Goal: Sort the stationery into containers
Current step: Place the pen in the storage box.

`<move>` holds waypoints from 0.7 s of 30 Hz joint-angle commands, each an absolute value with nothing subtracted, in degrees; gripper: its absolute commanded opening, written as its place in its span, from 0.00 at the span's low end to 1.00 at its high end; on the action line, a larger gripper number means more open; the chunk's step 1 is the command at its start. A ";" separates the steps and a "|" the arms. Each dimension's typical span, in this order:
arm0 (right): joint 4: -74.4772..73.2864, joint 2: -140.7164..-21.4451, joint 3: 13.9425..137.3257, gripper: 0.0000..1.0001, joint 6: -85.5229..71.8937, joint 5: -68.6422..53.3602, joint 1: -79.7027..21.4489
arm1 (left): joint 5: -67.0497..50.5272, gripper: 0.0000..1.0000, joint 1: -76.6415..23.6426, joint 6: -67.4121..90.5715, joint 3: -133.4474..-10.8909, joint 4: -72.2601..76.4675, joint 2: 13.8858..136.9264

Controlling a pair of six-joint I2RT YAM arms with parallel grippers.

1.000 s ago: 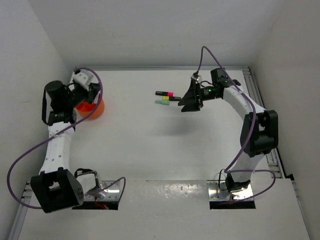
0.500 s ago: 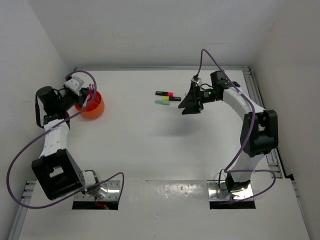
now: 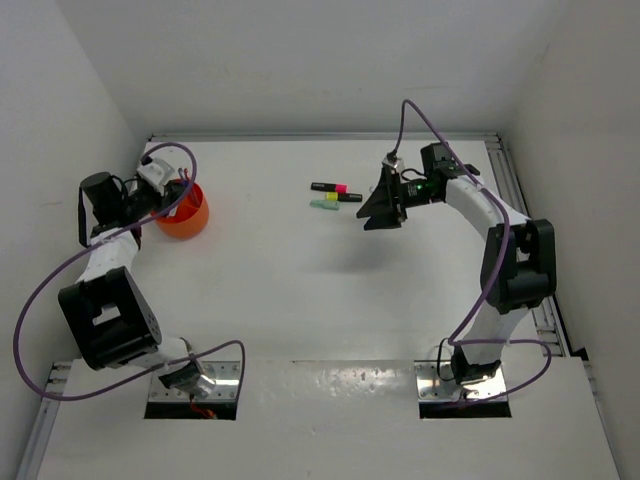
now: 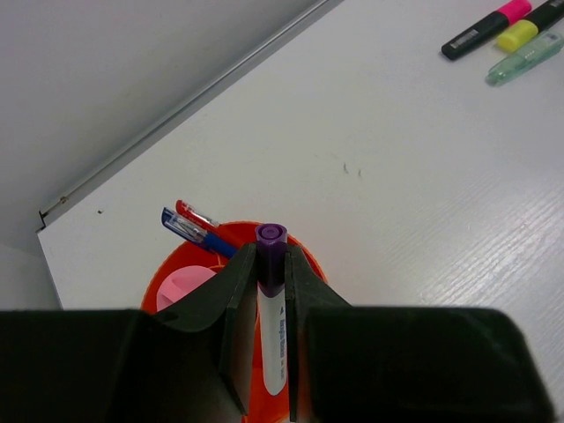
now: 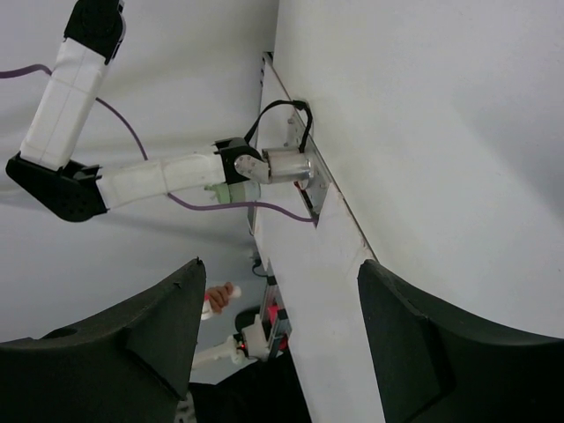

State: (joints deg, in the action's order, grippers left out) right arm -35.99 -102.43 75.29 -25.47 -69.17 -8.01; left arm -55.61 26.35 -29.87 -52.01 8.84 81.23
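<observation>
I had the left gripper [image 4: 271,264] pinching a white, purple-capped marker [image 4: 272,339] above the round orange plastic bowl [image 4: 167,282] for release, while the right gripper [image 5: 278,275] hung spread, empty.

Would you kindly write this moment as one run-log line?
left gripper: shut on purple-tipped pen, over orange bowl | right gripper: open, empty, near three highlighters | bowl: blue pen, red pen, pink item

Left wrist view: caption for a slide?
Left gripper holds purple-capped white marker over orange bowl containing blue pen and red pen.
</observation>
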 commanded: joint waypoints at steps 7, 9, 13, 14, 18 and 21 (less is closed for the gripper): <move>-34.37 -103.89 76.02 0.69 -24.52 -69.70 -8.00 | -59.06 0.07 27.94 -34.02 -53.35 13.36 83.93; -34.72 -103.97 76.03 0.69 -24.08 -69.00 -7.91 | -59.50 0.11 28.21 -33.75 -53.44 13.45 84.81; -37.00 -103.80 76.81 0.67 -21.10 -62.52 -8.26 | -60.20 0.14 28.83 -34.01 -53.09 13.80 85.52; -37.79 -103.80 76.99 0.66 -20.75 -61.19 -8.26 | -60.47 0.15 29.00 -33.93 -53.26 13.80 85.52; -40.07 -104.24 79.00 0.66 -18.20 -54.07 -8.35 | -62.22 0.34 29.53 -33.49 -54.14 12.40 85.96; -41.83 -104.50 80.59 0.66 -16.09 -48.71 -8.52 | -63.37 0.56 30.06 -33.22 -55.10 11.26 85.70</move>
State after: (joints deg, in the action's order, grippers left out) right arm -40.16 -104.42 76.86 -20.08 -55.61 -8.08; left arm -58.81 28.97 -32.42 -52.18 10.31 85.93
